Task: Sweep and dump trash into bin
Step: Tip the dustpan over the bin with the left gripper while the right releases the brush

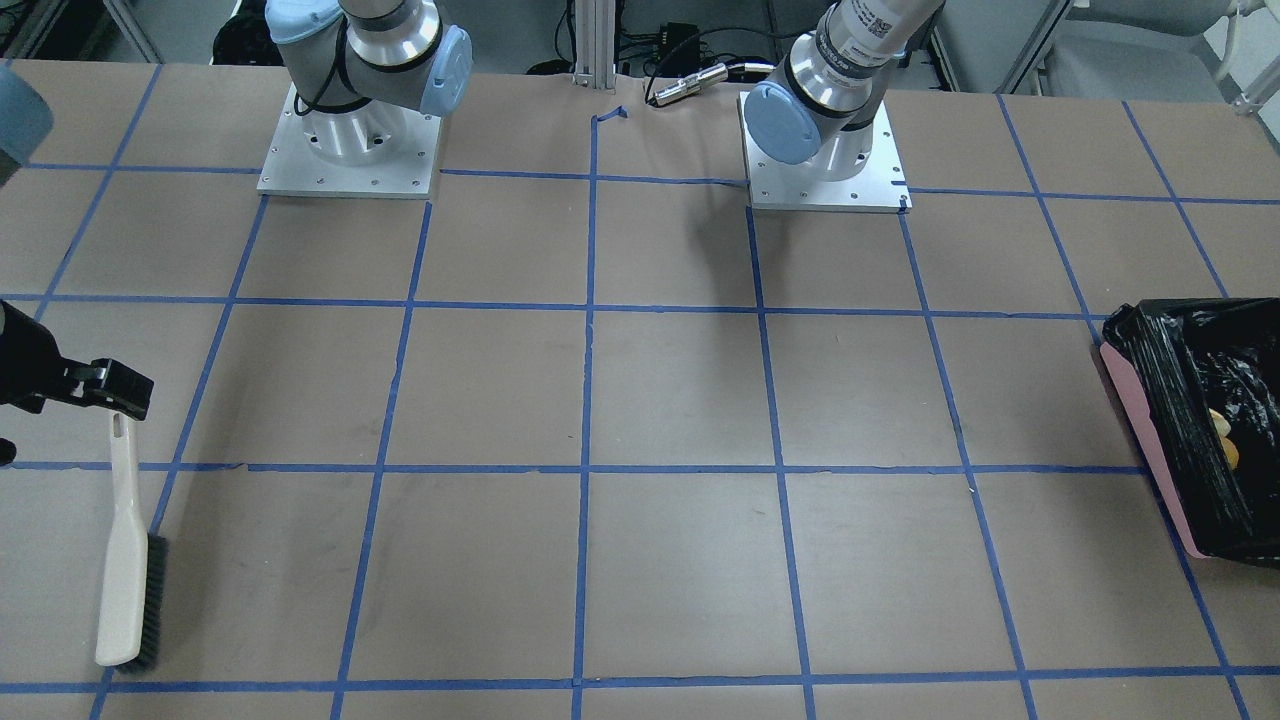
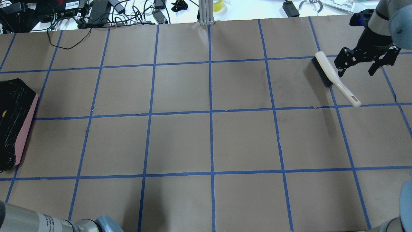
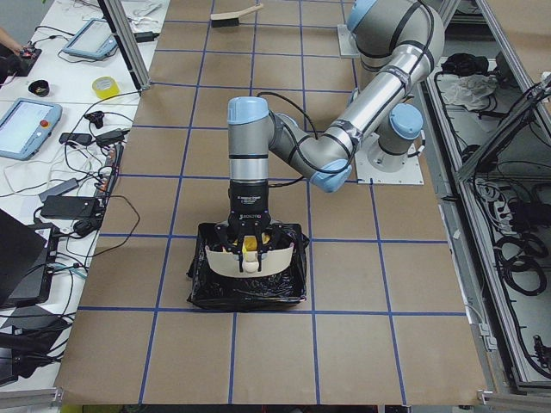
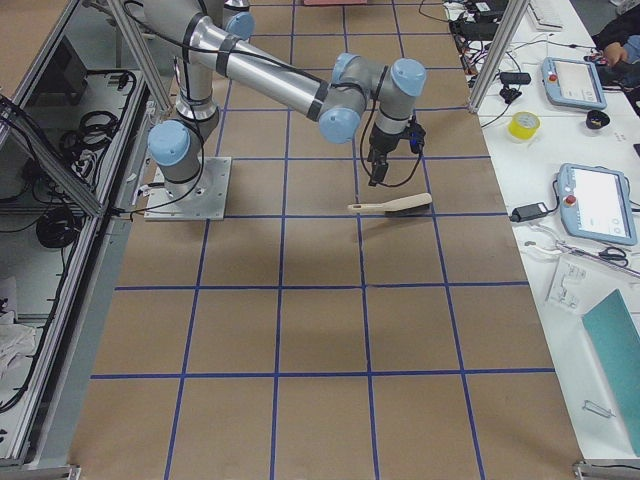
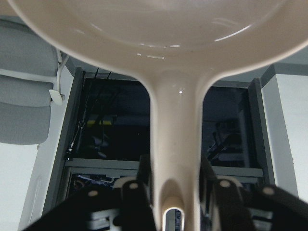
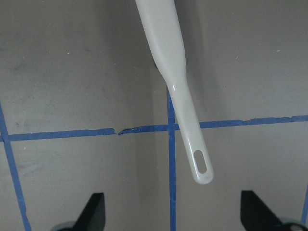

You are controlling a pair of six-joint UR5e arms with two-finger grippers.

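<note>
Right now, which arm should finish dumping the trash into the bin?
Left. The left fingers clamp the dustpan, tipped right over the bin. The right fingers hang open above the brush at the table's far end.

Bin sits on the table at the end on the robot's left. Visible trash lies inside the bin. Dustpan hangs above the bin, its handle between the left gripper fingers. Brush lies flat on the table in the far right part, well apart from the bin, head away from the robot, handle angled back and rightward. Right gripper hangs above the handle, one finger to either side, not touching it.
</note>
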